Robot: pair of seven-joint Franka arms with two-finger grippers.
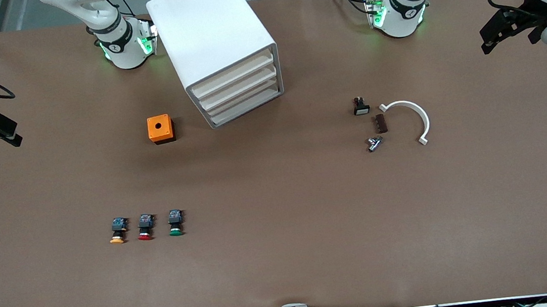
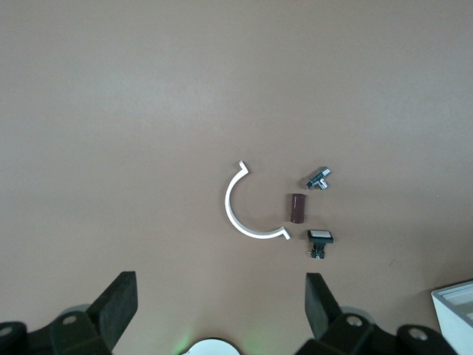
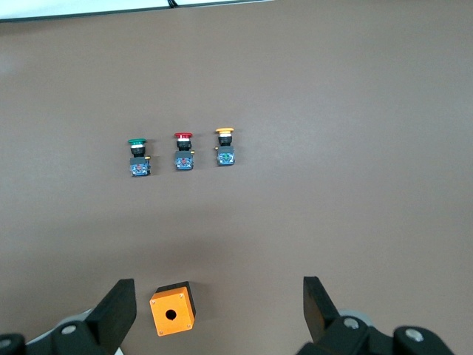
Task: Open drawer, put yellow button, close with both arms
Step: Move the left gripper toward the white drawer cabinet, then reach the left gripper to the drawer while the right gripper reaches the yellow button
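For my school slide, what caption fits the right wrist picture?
Open right gripper over the orange cube, facing three buttons.

The worktop (image 1: 312,231) is covered in plain brown sheeting. A big white cabinet (image 1: 210,38) stands on it between the two arm bases, its three tray drawers all pushed in and facing the front camera at a slant. Just beside it, toward the right arm's end, sits an orange cube (image 1: 160,129) with a hole in its top. Nearer the front camera lie three pushbutton switches in a row: the yellow button (image 1: 117,231), a red one (image 1: 145,227) and a green one (image 1: 175,223). Toward the left arm's end lie a white half-ring clamp (image 1: 414,114), a small black switch (image 1: 361,106), a brown block (image 1: 381,123) and a small metal fitting (image 1: 374,143), close together.
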